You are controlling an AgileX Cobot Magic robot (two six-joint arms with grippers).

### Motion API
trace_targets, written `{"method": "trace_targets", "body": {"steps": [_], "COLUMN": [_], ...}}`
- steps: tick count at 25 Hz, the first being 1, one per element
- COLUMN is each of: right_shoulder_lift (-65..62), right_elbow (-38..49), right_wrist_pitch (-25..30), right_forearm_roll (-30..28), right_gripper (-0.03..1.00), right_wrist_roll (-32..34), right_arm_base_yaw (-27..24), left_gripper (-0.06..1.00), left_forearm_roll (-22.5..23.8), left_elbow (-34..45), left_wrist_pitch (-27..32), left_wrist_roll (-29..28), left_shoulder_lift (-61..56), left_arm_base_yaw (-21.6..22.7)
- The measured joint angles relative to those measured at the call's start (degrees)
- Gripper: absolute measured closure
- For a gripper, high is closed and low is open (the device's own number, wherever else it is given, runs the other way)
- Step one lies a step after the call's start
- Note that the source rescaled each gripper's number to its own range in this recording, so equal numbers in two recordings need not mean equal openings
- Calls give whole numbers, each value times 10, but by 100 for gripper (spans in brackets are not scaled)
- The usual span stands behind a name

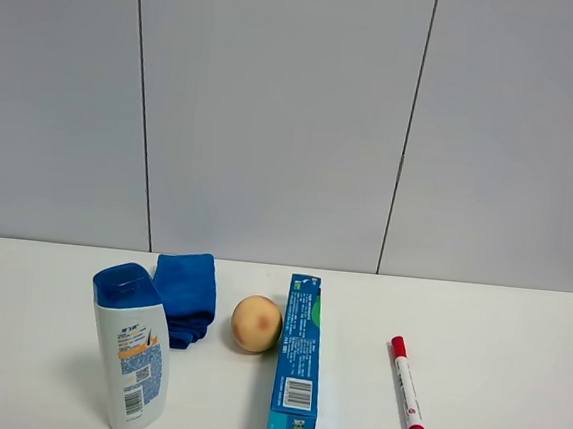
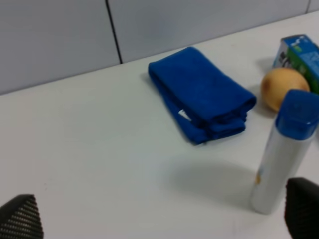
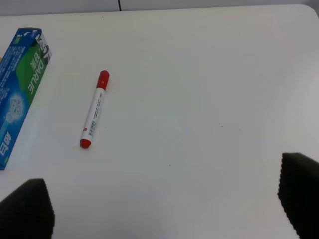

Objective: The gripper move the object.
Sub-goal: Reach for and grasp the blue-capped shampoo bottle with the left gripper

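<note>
The object, a white shampoo bottle (image 1: 131, 362) with a blue flip cap, stands upright at the front left of the table. The left wrist view shows the same bottle (image 2: 284, 159) close to one black fingertip (image 2: 302, 205) of my left gripper (image 2: 159, 214). That gripper is open, its jaws far apart with only bare table between them. My right gripper (image 3: 164, 209) is open too, over bare table, well away from the bottle. Neither gripper appears in the exterior high view.
A folded blue cloth (image 1: 185, 296) lies behind the bottle. A round peach-coloured fruit (image 1: 256, 323) sits beside a long blue toothpaste box (image 1: 296, 364). A red-capped marker (image 1: 407, 388) lies to the right. The table's right edge (image 3: 311, 20) shows in the right wrist view.
</note>
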Motion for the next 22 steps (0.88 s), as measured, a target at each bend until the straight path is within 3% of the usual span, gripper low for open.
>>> {"method": "trace_targets", "body": {"steps": [4, 9, 12, 17, 22], "right_shoulder_lift": [0, 0, 0, 0, 0], "right_elbow": [0, 0, 0, 0, 0], "right_wrist_pitch": [0, 0, 0, 0, 0], "right_forearm_roll": [0, 0, 0, 0, 0], "right_gripper": [-3, -3, -3, -3, -3], "right_wrist_roll": [0, 0, 0, 0, 0], "right_arm_base_yaw": [0, 0, 0, 0, 0], "left_gripper": [-6, -6, -6, -6, -6], "left_forearm_roll": [66, 185, 216, 222, 254], "left_elbow": [1, 35, 61, 68, 69], "left_wrist_pitch": [-27, -138, -198, -279, -309], "left_wrist_roll": [-79, -258, -335, -354, -360], "left_shoulder_lift": [0, 23, 63, 128, 182], "left_arm_base_yaw": [-68, -190, -245, -275, -276]}}
